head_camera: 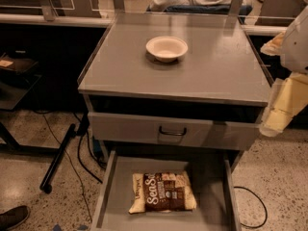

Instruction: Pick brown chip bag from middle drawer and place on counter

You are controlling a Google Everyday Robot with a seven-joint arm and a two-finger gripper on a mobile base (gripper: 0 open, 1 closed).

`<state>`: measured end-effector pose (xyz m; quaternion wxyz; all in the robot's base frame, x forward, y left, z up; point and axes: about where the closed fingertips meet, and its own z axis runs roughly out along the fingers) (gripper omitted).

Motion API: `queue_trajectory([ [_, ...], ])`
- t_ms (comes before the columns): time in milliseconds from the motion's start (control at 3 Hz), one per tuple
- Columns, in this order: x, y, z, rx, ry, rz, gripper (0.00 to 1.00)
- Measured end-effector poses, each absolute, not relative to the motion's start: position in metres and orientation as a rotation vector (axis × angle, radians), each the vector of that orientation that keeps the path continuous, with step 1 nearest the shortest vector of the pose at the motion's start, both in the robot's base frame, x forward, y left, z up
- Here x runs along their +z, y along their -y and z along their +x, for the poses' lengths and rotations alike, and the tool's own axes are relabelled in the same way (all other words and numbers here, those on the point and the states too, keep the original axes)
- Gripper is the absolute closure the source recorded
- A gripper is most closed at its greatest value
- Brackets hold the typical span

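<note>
The brown chip bag lies flat on the floor of the open middle drawer, at the bottom of the camera view, its "Sea Salt" lettering facing up. The counter is the grey top of the cabinet above it. My gripper hangs at the right edge of the view, beside the cabinet's front right corner. It is above counter height, well above and to the right of the bag, and holds nothing.
A white bowl stands on the counter toward the back. A shut drawer front with a dark handle sits above the open drawer. Cables and a black bar lie on the floor at left. A shoe shows at bottom left.
</note>
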<state>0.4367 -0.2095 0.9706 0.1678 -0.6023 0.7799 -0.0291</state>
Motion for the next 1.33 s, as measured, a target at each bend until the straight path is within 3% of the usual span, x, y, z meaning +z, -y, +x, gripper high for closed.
queue_trajectory([
  [1000, 0.897, 0.170, 0.430, -0.006, -2.180, -1.772, 0.00],
  [1333, 0.860, 0.147, 0.419, 0.120, -2.191, -1.761, 0.00],
])
